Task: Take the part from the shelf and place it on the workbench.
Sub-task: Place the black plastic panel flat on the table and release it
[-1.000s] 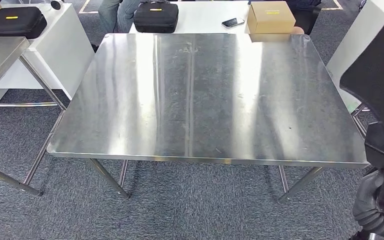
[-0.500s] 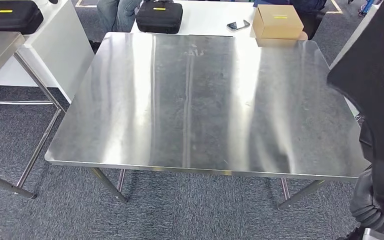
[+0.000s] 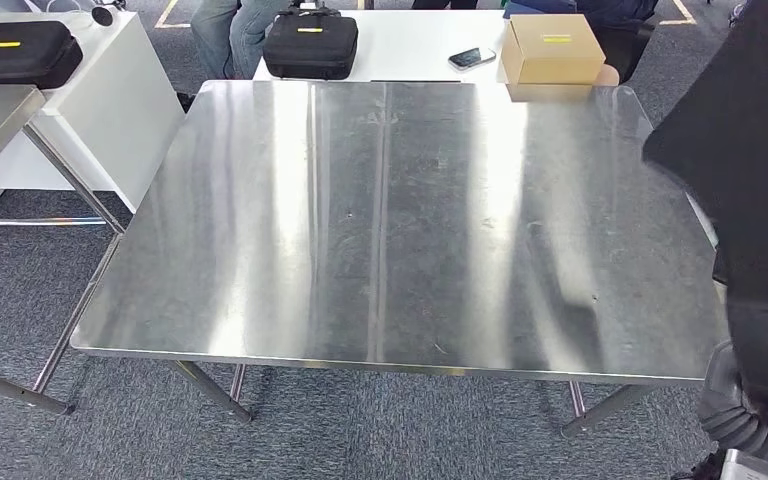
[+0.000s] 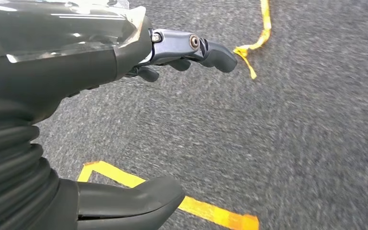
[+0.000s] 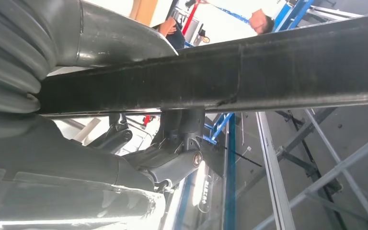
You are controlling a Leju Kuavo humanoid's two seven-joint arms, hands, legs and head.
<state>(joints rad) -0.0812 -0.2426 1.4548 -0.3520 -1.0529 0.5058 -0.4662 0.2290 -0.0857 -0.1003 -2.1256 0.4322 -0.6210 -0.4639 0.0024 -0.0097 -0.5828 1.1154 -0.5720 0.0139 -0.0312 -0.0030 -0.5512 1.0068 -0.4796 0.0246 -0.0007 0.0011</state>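
Black flat part [image 3: 750,160] clasped in right hand [image 3: 750,410], raised beside the workbench [image 3: 390,220] edge.

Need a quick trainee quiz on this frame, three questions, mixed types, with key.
1. True or false: the black part already lies flat on the steel workbench.
2. Which holds the part? A) left robot hand B) right robot hand C) a person
3. Fill in: on the white table beyond the workbench, the phone lies between a black case and a ____ box.

Key: 1 false; 2 B; 3 cardboard.
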